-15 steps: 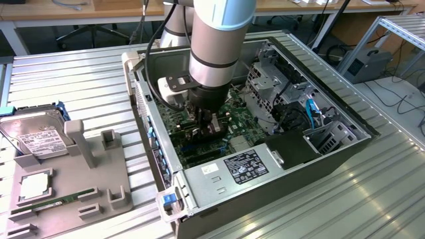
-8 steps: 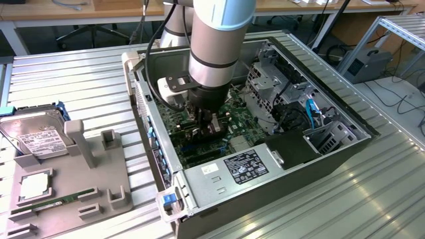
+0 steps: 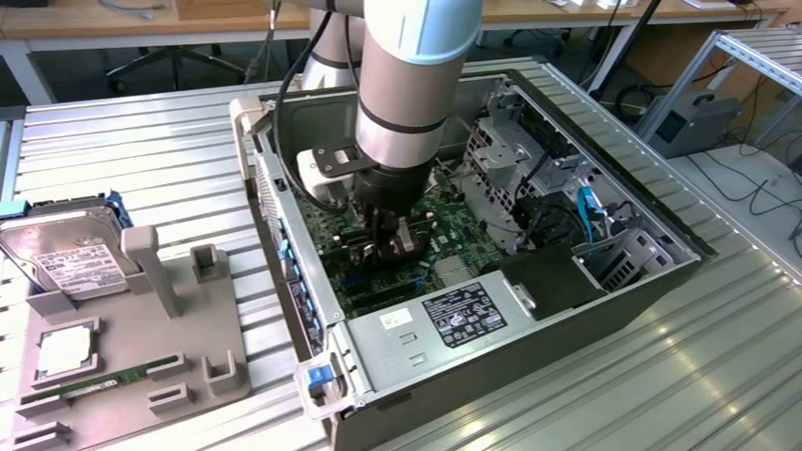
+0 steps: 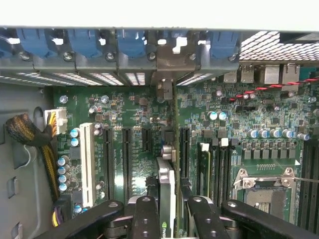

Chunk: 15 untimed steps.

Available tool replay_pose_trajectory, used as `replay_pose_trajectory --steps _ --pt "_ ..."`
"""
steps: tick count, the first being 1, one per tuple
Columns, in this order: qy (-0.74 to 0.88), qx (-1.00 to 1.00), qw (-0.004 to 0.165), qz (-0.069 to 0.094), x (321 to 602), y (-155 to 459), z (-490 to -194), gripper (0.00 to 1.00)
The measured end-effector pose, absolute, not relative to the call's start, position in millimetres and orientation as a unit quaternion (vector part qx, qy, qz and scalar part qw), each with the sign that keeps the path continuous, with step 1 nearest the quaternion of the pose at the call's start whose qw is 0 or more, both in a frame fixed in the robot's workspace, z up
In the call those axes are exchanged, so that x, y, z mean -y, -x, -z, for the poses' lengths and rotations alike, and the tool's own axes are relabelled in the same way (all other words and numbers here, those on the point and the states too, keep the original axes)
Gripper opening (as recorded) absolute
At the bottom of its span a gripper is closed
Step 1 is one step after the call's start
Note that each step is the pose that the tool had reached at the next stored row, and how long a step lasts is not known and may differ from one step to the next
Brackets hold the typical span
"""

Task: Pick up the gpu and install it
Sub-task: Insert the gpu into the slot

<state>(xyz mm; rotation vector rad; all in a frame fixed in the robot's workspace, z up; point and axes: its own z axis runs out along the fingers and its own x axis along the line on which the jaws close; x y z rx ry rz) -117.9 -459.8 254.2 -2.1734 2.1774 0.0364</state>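
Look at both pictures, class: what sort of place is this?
Probably a robotics lab workbench for computer assembly: an open grey metal computer case on a ribbed aluminium table, a grey parts fixture, and office desks behind.

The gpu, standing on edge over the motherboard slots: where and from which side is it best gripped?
Grip the gpu across its two flat faces near the top edge, coming straight down from above. It is thin and upright, bracket toward the case's rear wall, as the gripper holds it here.
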Motion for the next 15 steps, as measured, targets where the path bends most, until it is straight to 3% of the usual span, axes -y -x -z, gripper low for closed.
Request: replay_pose_trajectory --steps 1,2,10,12,15 --pt "0.706 -0.707 0.031 -0.011 460.2 117.7 -255.3 0.33" --pt "0.706 -0.707 0.031 -0.011 460.2 117.8 -255.3 0.47" --pt "0.706 -0.707 0.031 -0.011 460.2 117.8 -255.2 0.47" --pt "0.706 -0.707 0.031 -0.011 460.2 117.7 -255.2 0.6" --pt "0.706 -0.707 0.031 -0.011 460.2 117.8 -257.2 0.6"
